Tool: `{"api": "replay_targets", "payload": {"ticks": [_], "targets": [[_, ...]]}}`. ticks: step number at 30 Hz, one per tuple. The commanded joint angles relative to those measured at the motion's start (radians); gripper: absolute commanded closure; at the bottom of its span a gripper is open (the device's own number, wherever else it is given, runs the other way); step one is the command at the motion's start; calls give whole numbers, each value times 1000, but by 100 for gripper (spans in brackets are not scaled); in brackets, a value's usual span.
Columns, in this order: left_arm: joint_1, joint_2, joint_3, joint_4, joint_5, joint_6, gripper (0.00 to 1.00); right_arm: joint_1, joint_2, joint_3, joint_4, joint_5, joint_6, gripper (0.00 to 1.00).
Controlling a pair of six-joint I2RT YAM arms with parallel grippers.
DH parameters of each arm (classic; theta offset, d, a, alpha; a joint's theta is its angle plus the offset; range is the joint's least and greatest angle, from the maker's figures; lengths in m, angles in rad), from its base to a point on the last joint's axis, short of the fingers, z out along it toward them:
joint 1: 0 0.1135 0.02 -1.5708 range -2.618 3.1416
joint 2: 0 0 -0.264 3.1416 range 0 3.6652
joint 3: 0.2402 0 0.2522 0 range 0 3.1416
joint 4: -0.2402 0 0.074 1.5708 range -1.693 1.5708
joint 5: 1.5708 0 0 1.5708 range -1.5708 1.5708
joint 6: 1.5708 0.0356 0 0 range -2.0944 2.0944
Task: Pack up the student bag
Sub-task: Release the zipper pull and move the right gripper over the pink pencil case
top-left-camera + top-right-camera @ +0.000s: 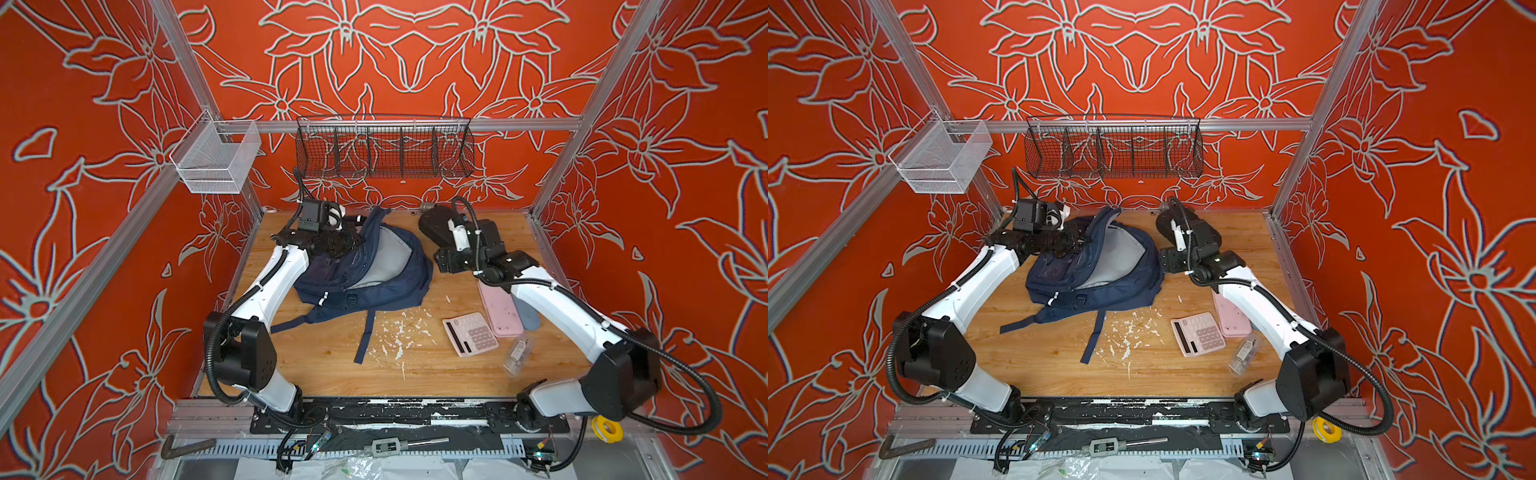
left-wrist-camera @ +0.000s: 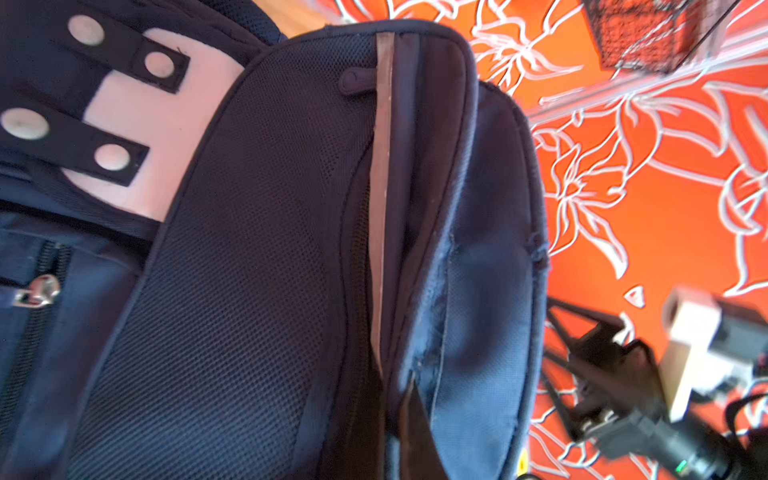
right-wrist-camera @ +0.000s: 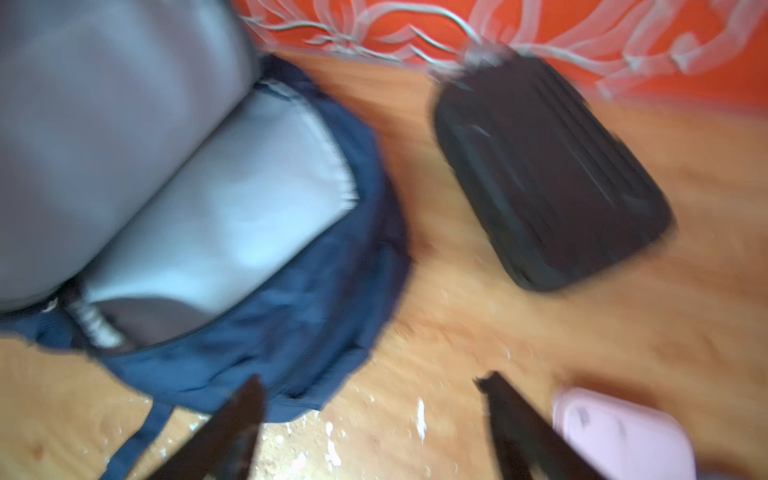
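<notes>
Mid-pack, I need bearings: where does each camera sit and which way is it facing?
Both top views: high at the front, looking down toward the back wall over the table; both arms show whole, backpack between them.
Left wrist: on the left arm, close against the backpack's outer pockets; the right arm shows beyond.
Right wrist: above the table, facing the backpack's grey lining and a black case; the open right end effector shows.
Shared: the backpack in all; the black case in top views and right wrist.
</notes>
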Motion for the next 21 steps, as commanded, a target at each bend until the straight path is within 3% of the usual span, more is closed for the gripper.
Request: {"api": "replay_targets", "payload": {"ticks": [1,5,10,16,21], "targets": [[8,-15,-4,-57,15,81,100,-106,6,-49,-232,55,161,3],[8,4,11,-100,9,123,100,-216,83,-91,-302,35,212,3],[8,8,-18,-77,38,143,100,-265,193,-101,-307,68,267,3],[8,23,-34,-102,88,190,100,-274,283,-59,-346,123,265,3],[5,24,-39,-119,100,193,100,-276,272,-65,-355,180,270,3]]}}
